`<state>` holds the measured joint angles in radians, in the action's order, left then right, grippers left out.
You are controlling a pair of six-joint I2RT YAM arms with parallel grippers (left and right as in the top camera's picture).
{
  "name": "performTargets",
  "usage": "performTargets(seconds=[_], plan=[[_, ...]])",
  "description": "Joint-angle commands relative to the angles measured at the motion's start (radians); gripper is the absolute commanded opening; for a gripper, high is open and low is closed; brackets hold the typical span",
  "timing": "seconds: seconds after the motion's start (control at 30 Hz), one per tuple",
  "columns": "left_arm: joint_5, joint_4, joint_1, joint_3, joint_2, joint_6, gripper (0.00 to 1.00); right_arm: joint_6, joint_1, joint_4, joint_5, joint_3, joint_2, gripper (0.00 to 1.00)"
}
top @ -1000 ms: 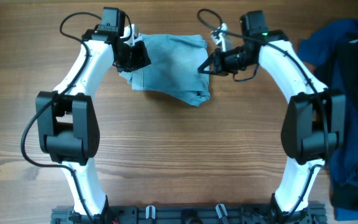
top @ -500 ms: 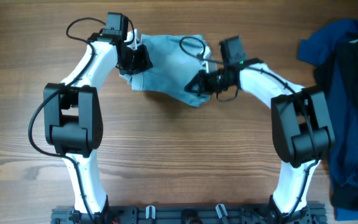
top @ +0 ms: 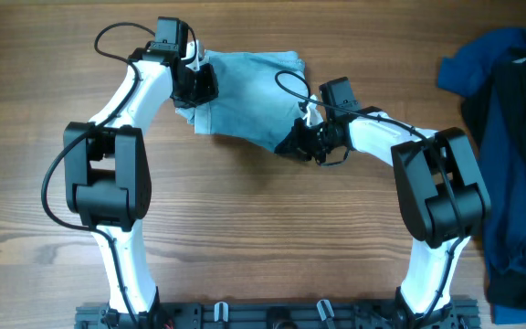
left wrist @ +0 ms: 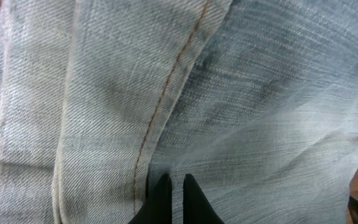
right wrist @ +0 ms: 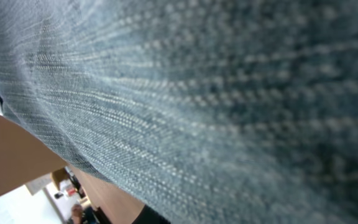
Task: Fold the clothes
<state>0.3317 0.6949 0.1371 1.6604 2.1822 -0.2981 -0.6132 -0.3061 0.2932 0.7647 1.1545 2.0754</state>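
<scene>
Looking between your arms, the jeans (top: 249,100) lie bunched, long axis running from the left gripper (top: 195,84) across to the right gripper (top: 299,139). Both sit at opposite edges, the right one nearer. Each is pinched closed on denim. You see pale, faded cloth with an orange seam, half folded.

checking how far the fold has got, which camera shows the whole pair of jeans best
The overhead view: it alone shows the whole folded jeans on the table, between both grippers. The left wrist view shows only close-up denim with an orange-stitched seam; the right wrist view shows close-up weave, with the table and room beyond.
</scene>
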Motion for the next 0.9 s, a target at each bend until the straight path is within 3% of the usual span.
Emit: performTargets(seconds=[0.0, 0.17, 0.33, 0.5, 0.77, 0.87], plan=[[-0.016, 0.038, 0.0, 0.053, -0.053, -0.001, 0.06, -0.042, 0.005, -0.032, 0.072, -0.002, -0.009, 0.04], [-0.015, 0.051, 0.0, 0.081, -0.191, -0.002, 0.12, -0.03, 0.005, -0.066, 0.201, 0.02, -0.076, 0.04], [-0.005, 0.114, 0.0, 0.081, -0.239, -0.002, 0.16, 0.104, 0.005, -0.095, 0.207, 0.02, -0.168, 0.04], [0.133, 0.225, 0.001, 0.06, -0.175, 0.0, 0.12, 0.115, 0.005, -0.092, -0.057, 0.019, -0.15, 0.04], [0.149, 0.313, 0.001, 0.053, -0.063, 0.033, 0.1, 0.074, 0.005, -0.102, -0.07, 0.019, -0.018, 0.04], [0.092, 0.324, 0.0, 0.052, -0.039, 0.032, 0.12, 0.027, 0.005, -0.098, -0.069, 0.019, 0.019, 0.04]])
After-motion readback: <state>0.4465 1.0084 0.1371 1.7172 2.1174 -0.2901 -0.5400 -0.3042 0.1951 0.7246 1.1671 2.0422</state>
